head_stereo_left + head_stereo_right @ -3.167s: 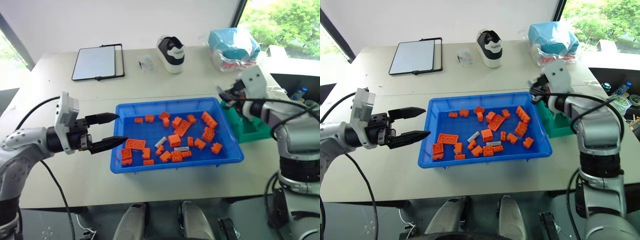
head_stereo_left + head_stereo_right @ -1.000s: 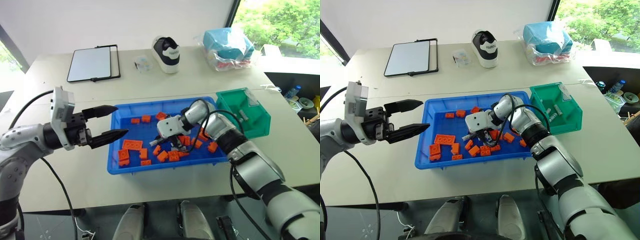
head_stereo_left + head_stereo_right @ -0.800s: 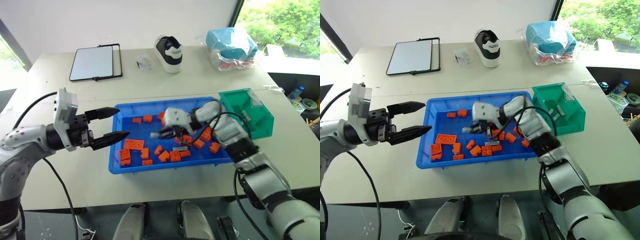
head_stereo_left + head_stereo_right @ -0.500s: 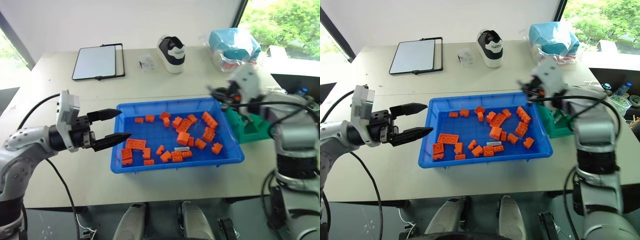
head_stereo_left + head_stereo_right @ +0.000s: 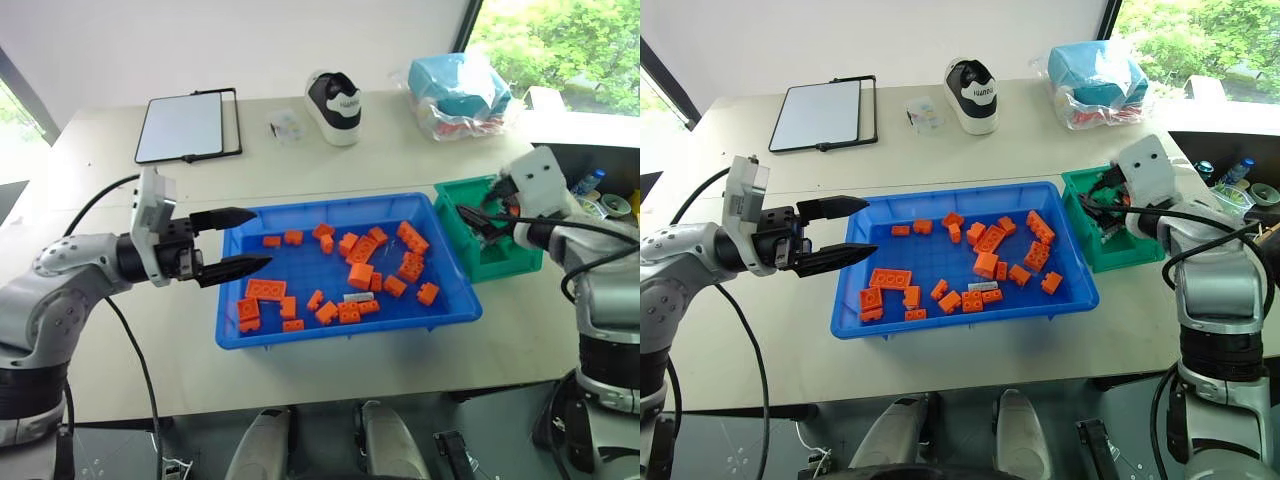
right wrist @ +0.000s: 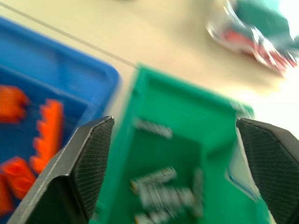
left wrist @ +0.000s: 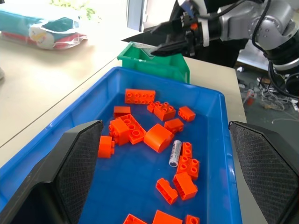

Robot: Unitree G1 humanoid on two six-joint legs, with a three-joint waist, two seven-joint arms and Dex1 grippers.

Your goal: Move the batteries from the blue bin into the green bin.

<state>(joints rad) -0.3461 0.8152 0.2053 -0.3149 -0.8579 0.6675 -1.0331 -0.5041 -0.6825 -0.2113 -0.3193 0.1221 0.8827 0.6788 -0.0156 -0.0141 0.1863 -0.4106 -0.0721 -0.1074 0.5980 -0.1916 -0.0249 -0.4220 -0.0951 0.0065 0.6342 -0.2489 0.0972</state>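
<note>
The blue bin point(image 5: 345, 331) lies mid-table, holding many orange bricks and one silver battery point(image 5: 358, 297), which the left wrist view shows among the bricks point(image 7: 175, 153). Just right of it stands the green bin point(image 5: 512, 262), with several batteries point(image 6: 159, 191) lying on its floor. My right gripper point(image 5: 477, 222) hovers over the green bin, open, with nothing between its fingers. My left gripper point(image 5: 262, 238) is held level at the blue bin's left rim, pointing across it, open and empty.
Orange bricks point(image 5: 360, 275) are scattered across the blue bin. At the back of the table are a framed white board point(image 5: 187, 127), a small clear packet point(image 5: 285, 127), a black-and-white shoe point(image 5: 335, 95) and a teal bag point(image 5: 458, 88). The table's right edge runs close behind the green bin.
My right gripper lifted a battery out of the blue bin, swung right over the green bin and opened. One battery fewer lies in the blue bin. The left gripper has moved a little to the right.
</note>
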